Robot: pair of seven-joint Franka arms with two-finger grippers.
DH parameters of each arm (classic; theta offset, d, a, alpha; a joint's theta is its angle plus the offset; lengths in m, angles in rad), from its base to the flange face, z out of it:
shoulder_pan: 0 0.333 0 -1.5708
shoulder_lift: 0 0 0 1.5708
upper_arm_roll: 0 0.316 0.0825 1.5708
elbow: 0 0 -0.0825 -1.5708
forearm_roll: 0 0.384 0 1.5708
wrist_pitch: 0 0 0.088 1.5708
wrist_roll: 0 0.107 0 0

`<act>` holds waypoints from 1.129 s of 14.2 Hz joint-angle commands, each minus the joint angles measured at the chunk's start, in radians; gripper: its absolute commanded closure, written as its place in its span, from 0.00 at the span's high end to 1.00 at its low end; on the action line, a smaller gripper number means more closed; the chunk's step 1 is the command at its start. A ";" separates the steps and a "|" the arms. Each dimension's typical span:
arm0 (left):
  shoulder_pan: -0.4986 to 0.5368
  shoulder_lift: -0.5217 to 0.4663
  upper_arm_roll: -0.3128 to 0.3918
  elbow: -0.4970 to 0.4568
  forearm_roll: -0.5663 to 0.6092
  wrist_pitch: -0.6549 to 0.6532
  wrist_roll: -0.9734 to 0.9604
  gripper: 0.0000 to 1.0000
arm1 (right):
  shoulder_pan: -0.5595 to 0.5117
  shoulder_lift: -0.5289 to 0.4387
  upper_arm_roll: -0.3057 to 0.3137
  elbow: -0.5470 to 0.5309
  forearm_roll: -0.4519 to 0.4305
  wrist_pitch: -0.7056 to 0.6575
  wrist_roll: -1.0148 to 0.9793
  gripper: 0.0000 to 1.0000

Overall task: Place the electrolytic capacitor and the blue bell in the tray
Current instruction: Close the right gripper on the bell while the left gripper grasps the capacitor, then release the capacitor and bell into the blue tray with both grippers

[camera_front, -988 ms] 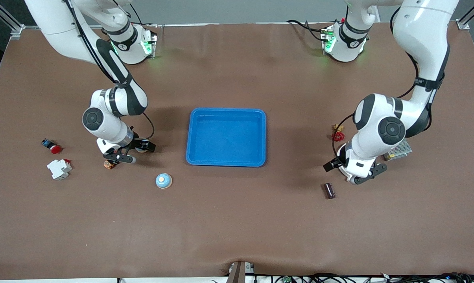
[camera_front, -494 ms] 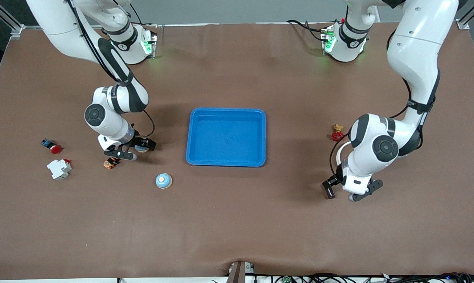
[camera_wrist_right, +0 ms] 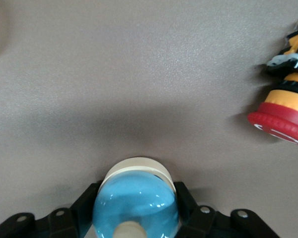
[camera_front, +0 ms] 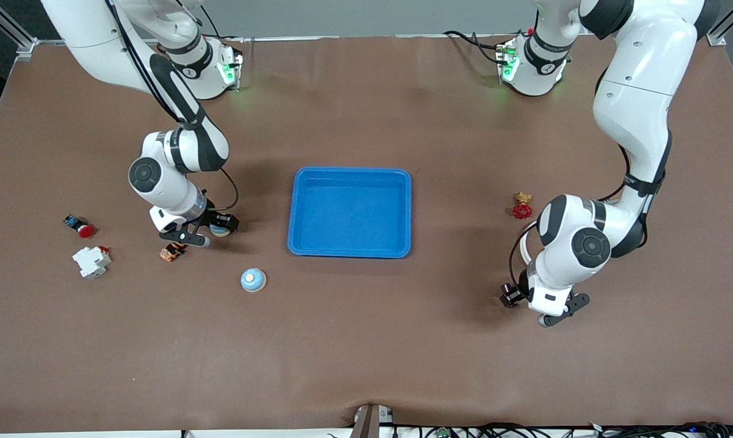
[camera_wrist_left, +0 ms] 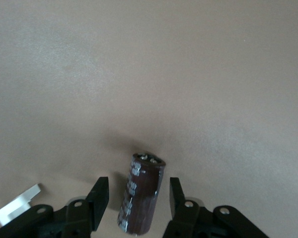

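Right gripper (camera_wrist_right: 134, 218) around blue bell (camera_wrist_right: 135, 198)

High front view — two close wrist views

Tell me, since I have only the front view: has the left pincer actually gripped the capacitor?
Observer: Not yet. In the left wrist view the capacitor lies between the fingers of the left pincer, with a slim gap on each side.
Operator: And the right pincer? I just see something blue under it.
Observer: The right wrist view shows the right pincer shut on a blue bell, with a finger pressed against each side of its dome.
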 commanded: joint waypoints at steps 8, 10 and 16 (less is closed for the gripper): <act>-0.008 0.039 0.001 0.025 0.026 0.057 -0.027 0.00 | 0.207 -0.203 -0.004 0.043 0.011 -0.297 0.374 0.00; -0.029 0.007 -0.005 0.010 0.026 0.035 -0.071 0.00 | 0.299 -0.219 -0.004 0.044 0.009 -0.317 0.505 0.00; -0.176 -0.071 -0.007 0.013 0.026 -0.134 -0.301 0.00 | 0.469 -0.202 -0.004 0.060 0.008 -0.306 0.722 0.00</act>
